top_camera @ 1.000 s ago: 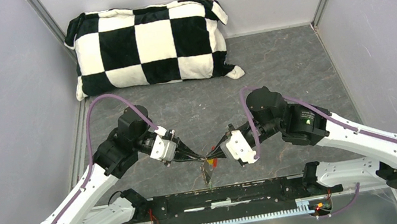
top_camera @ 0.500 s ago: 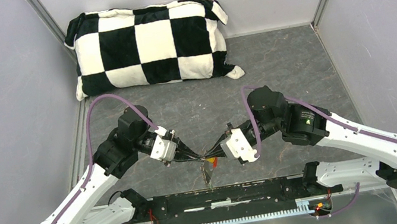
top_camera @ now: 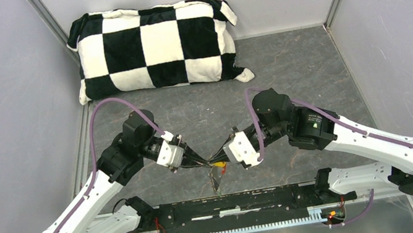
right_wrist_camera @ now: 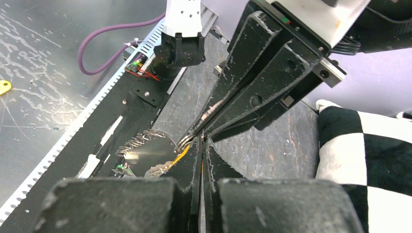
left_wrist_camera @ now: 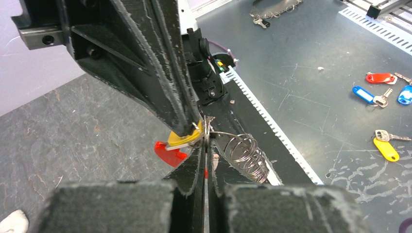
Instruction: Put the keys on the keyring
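Behind the arms' bases, nearest: bare metal sheet [left_wrist_camera: 311,73] carrying a spare red-tagged key [left_wrist_camera: 380,77], a spare blue-tagged key [left_wrist_camera: 362,93] and a spare yellow-tagged key [left_wrist_camera: 386,149], with a loose key bunch [left_wrist_camera: 265,7] farther along. All lie well apart from the work and, by my reading, have no part in it.

Next: black mounting rail [top_camera: 236,202] along the near edge of the surface [top_camera: 303,70].

Just past the rail, apparently raised off the surface: the work itself.
- Entry one: left jaws, closed, pinching the thin wire of the keyring [left_wrist_camera: 247,156]. Its coiled metal part and red tag [left_wrist_camera: 166,152] hang beneath.
- Entry two: right jaws, closed, with the yellow-headed key's head outside them against the fingers' side, meeting the left pair tip to tip.
- Absent from every view: green-headed key.

Step in hand, as judged: threading the yellow-headed key onto the ring. Whether its hole has caught the wire cannot be told, because the fingers [left_wrist_camera: 145,68] hide the joint.

Next move calls for a small, exact slide of the key along the wire, ring gripped firm.

Hindrances: both pairs of fingers crowd one spot, and the hanging tag and coil may swing or snag.

Farthest: black-and-white chequered pillow [top_camera: 155,46] by the back wall, well apart.
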Controlling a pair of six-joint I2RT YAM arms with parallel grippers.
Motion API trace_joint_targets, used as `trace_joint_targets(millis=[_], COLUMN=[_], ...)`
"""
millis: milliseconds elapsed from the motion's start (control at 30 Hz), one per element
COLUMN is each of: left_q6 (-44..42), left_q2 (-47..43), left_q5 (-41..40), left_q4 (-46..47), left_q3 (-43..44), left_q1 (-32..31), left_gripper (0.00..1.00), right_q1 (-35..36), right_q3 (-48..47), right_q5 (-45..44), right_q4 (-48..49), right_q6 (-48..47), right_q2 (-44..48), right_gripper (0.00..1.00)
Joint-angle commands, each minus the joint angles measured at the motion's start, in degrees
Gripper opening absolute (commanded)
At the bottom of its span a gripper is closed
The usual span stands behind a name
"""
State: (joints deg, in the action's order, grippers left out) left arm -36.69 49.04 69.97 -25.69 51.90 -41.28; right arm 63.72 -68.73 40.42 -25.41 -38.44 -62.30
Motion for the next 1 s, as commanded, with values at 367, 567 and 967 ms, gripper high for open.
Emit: trace_joint_targets(millis=[367,567,967], left_q6=[-5.49,-3.93,-3.39], left_q2=[-0.61,-0.11,-0.24], left_q5=[0.78,0.60,0.24], left_q4=[-1.92,-0.54,0.04], left_q3=[2.02,2.11,1.76], left_q1=[-0.18,-0.16,-0.16], left_gripper=[0.02,0.02,0.02], right_q1=[-0.11,-0.08,-0.11], right_q3=[0.53,0.98,0.31], right_q5=[-4.13,-0.70,1.53], right_q4=[-6.56,-6.75,-6.14], right_q6=[-3.27,-3.58,-3.14], right_q2=[5.22,4.35,2.81], right_gripper=[0.00,0.00,0.00])
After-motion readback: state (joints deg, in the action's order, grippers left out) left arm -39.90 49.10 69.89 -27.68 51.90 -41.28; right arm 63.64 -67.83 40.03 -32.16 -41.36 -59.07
